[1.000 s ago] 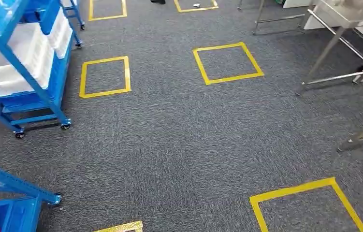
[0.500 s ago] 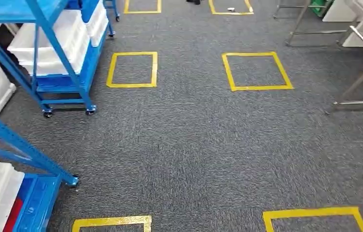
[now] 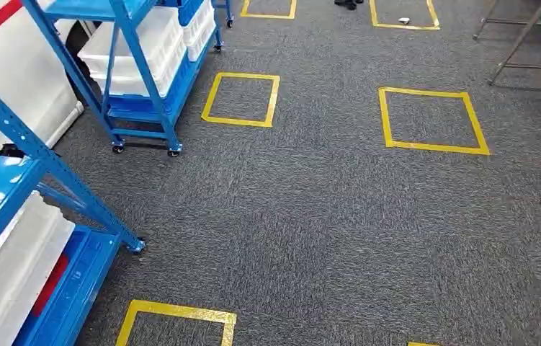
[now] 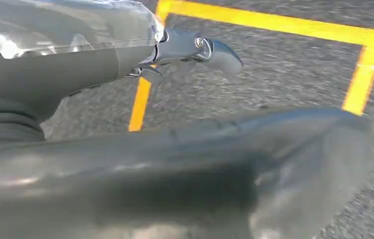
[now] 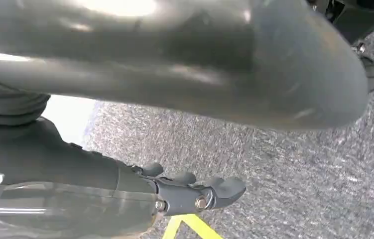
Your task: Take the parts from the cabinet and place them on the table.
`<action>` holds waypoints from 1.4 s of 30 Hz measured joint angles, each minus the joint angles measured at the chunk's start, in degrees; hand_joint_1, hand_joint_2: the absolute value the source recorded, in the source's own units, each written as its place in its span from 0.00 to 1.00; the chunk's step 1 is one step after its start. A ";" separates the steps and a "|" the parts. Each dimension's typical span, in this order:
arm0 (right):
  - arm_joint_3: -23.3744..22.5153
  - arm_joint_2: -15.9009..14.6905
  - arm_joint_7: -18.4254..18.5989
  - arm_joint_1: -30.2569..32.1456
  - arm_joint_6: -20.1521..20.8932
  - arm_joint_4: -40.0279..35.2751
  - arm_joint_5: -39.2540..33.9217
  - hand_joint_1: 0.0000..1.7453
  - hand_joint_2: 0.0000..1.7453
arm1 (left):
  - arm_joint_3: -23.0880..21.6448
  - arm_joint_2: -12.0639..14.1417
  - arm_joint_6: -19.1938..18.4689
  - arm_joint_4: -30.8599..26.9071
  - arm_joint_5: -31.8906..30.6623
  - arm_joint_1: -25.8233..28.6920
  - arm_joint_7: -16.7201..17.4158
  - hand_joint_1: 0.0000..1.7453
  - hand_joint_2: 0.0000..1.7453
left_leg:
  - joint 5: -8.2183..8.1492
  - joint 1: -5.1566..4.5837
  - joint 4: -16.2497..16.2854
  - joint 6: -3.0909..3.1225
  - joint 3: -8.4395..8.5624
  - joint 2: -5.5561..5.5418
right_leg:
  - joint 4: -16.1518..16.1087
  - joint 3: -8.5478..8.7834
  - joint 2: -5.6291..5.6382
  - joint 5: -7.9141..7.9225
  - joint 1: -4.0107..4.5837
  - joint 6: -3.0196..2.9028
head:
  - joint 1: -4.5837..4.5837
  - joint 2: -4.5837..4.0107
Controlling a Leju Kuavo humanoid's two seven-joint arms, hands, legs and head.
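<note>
A blue wheeled rack (image 3: 37, 155) stands close at the near left, with a white bin (image 3: 15, 274) on a lower shelf and something red (image 3: 51, 285) in a blue tray beneath. A second blue rack (image 3: 137, 79) farther back holds white bins (image 3: 148, 40). No parts can be made out in the bins. My left hand (image 4: 100, 69) hangs over the grey carpet, its fingers (image 4: 214, 50) stretched out and apart from the thumb, holding nothing. My right hand (image 5: 125, 184) hangs the same way, fingers (image 5: 214, 191) extended and nothing in them.
Yellow tape squares (image 3: 242, 97) (image 3: 429, 119) mark the grey carpet ahead. Metal table legs (image 3: 519, 40) stand at the far right. A person's shoes (image 3: 346, 3) show at the far edge, beside a small white item (image 3: 404, 20).
The camera has turned left: the whole floor has slid to the right in the picture, and the blue racks have come further into view at the left.
</note>
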 joint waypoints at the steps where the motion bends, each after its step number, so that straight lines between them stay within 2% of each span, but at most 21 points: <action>1: -0.26 0.02 0.39 -0.07 -0.17 0.00 -0.26 0.00 0.00 | 0.00 0.00 -0.04 0.00 -0.04 -0.05 0.30 0.00 0.00 | 2.44 -0.12 -5.87 0.37 3.26 0.78 | 0.00 0.17 -0.65 -0.09 0.07 0.04 | -0.02 0.00; 3: -0.45 0.02 0.76 0.04 -0.24 0.00 -0.44 0.00 0.00 | -0.02 0.04 -0.07 0.00 -0.11 -0.29 0.48 0.00 0.00 | 2.68 -1.12 -11.86 1.26 6.33 4.42 | 0.20 0.29 -1.64 -0.39 0.51 0.44 | 0.00 0.00; 7: -1.03 0.02 0.92 -0.56 -0.37 0.00 -0.57 0.00 0.00 | 0.00 0.04 -0.04 0.00 -0.15 0.19 0.76 0.00 0.00 | 3.58 -0.87 -12.52 2.38 6.01 2.10 | 0.25 0.37 -3.35 -0.53 0.54 1.44 | -0.02 0.00; 9: -1.18 -0.09 0.94 -0.33 -0.41 -0.02 -0.57 0.00 0.00 | 0.00 -0.04 -0.02 0.00 -0.15 -0.03 0.81 0.00 0.00 | 4.15 -0.55 -13.00 2.83 6.18 1.29 | 3.75 -0.92 1.18 -3.22 -0.05 2.19 | 0.02 0.00; 12: -1.46 -0.07 0.94 -0.09 -0.46 0.00 -0.57 0.00 0.00 | -0.02 -0.07 0.07 0.00 -0.44 -0.36 0.81 0.00 0.00 | 4.38 -0.56 -12.89 2.98 5.74 -0.35 | 16.79 -7.08 2.93 -9.20 -0.81 2.66 | 0.02 0.00; 14: -1.57 -0.07 0.89 -0.01 -0.52 -0.02 -0.57 0.00 0.00 | 0.00 -0.07 0.07 0.00 -0.48 -0.19 0.81 0.00 0.00 | 4.39 -0.47 -12.59 2.87 5.69 -1.71 | 17.12 -7.52 2.94 -7.29 -1.28 2.99 | 0.02 0.00; 16: -1.62 -0.07 0.89 0.00 -0.61 -0.02 -0.57 0.00 0.00 | -0.02 -0.15 0.07 0.00 -0.50 -0.21 0.81 0.00 0.00 | 4.23 -0.16 -12.12 2.42 5.69 -3.13 | 8.39 -3.51 3.46 -2.03 -1.72 3.21 | 0.02 0.00; 17: -1.64 -0.09 0.87 0.02 -0.63 -0.02 -0.57 0.00 0.00 | 0.00 -0.17 0.07 0.00 -0.50 -0.25 0.81 0.00 0.00 | 4.09 -0.02 -11.82 2.11 5.61 -3.75 | 3.14 -1.14 5.13 0.31 -2.07 3.38 | 0.02 0.00; 18: -1.64 -0.07 0.87 0.11 -0.61 -0.02 -0.57 0.00 0.00 | -0.02 -0.17 0.07 0.00 -0.50 -0.34 0.81 0.00 0.00 | 4.00 -0.21 -11.51 1.56 5.24 -4.30 | 1.70 -0.57 7.40 -0.70 -1.99 3.52 | 0.02 0.00; 22: -1.64 -0.07 0.87 -0.28 -0.63 -0.02 -0.57 0.00 0.00 | -0.02 -0.15 0.11 0.00 -0.50 -0.09 0.81 0.00 0.00 | 4.55 0.17 -11.78 -0.11 4.36 -6.26 | 1.23 -0.78 5.28 -0.02 -1.58 1.85 | 0.02 0.00; 23: -1.66 -0.07 0.87 -0.28 -0.63 -0.02 -0.57 0.00 0.00 | -0.02 -0.18 0.11 0.00 -0.52 0.05 0.81 0.00 0.00 | 4.02 0.25 -11.25 -0.18 4.34 -4.80 | 0.80 -0.69 4.51 0.31 -1.77 1.28 | 0.02 0.00; 25: -1.68 -0.07 0.85 -0.06 -0.74 -0.02 -0.57 0.00 0.00 | -0.02 -0.31 0.09 0.00 -0.55 -0.21 0.81 0.00 0.00 | -0.11 0.23 -5.28 -0.36 1.57 -1.14 | 0.78 -0.93 3.33 0.35 -1.45 0.58 | 0.00 0.00; 28: -1.68 -0.09 0.87 0.16 -0.57 -0.02 -0.55 0.00 0.00 | -0.02 -0.31 0.04 0.00 -0.59 -0.35 0.81 0.00 0.00 | -5.04 0.25 6.96 -0.66 -3.66 -0.53 | 0.86 -1.11 1.06 0.23 -0.81 0.37 | 0.00 0.00; 29: -1.68 -0.09 0.87 0.15 -0.57 -0.02 -0.52 0.00 0.00 | -0.02 -0.31 0.04 0.00 -0.59 -0.21 0.83 0.00 0.00 | -4.44 0.25 6.87 -0.59 -3.44 -0.49 | 0.86 -1.08 0.53 0.21 -0.71 0.34 | 0.02 0.00; 31: -1.68 -0.09 0.94 0.04 -0.44 -0.02 -0.39 0.00 0.00 | -0.02 -0.31 -0.07 0.00 -0.59 -0.08 0.83 0.00 0.00 | -0.10 0.13 -1.12 -0.17 0.93 0.02 | 0.88 -0.90 -0.78 0.10 -0.49 0.30 | 0.00 0.00; 32: -1.68 -0.09 0.98 0.00 -0.41 -0.02 -0.39 0.00 0.00 | -0.02 -0.28 -0.13 0.00 -0.61 -0.15 0.83 0.00 0.00 | 2.37 -0.07 -7.23 0.28 4.32 1.48 | 0.88 -0.69 -1.38 0.00 -0.43 0.37 | 0.02 0.00; 33: -1.70 -0.09 1.07 0.04 -0.37 -0.02 -0.39 0.00 0.00 | -0.04 -0.26 -0.18 0.00 -0.70 -0.31 0.81 0.00 0.00 | 2.37 -0.64 -11.20 0.91 6.23 5.06 | 0.91 -0.55 -1.91 -0.14 -0.25 0.58 | 0.00 0.00; 37: -1.70 -0.13 1.20 -0.37 -0.35 -0.02 -0.39 0.00 0.00 | -0.09 -0.11 -0.42 0.00 -0.90 -0.39 0.92 0.00 0.00 | 2.79 -1.28 -11.54 2.08 5.71 2.81 | 0.80 -0.24 -4.01 -0.23 -0.27 1.61 | 0.02 0.00; 38: -1.70 -0.15 1.20 -0.47 -0.35 -0.06 -0.39 0.00 0.00 | -0.09 -0.09 -0.46 0.00 -0.75 -0.31 0.94 0.00 0.00 | 3.43 -0.54 -12.36 2.65 6.50 2.17 | 1.04 -0.20 -3.83 -0.67 -0.17 2.14 | 0.00 0.00; 40: -1.70 -0.46 1.18 -0.38 -0.24 -0.07 -0.24 0.00 0.00 | -0.09 -0.15 -0.50 0.00 -0.55 -0.49 0.94 0.00 0.00 | 3.72 -0.49 -12.62 2.98 6.23 1.31 | 5.21 -1.86 1.33 -3.73 -0.57 2.58 | 0.02 0.00; 42: -1.70 -0.48 1.33 -0.23 -0.20 -0.07 0.00 0.00 0.00 | -0.09 -0.15 -0.48 0.00 -0.41 -0.85 1.03 0.00 0.00 | 3.86 -0.52 -12.50 3.18 5.98 0.01 | 14.29 -6.14 2.71 -8.08 -0.93 2.86 | 0.02 0.00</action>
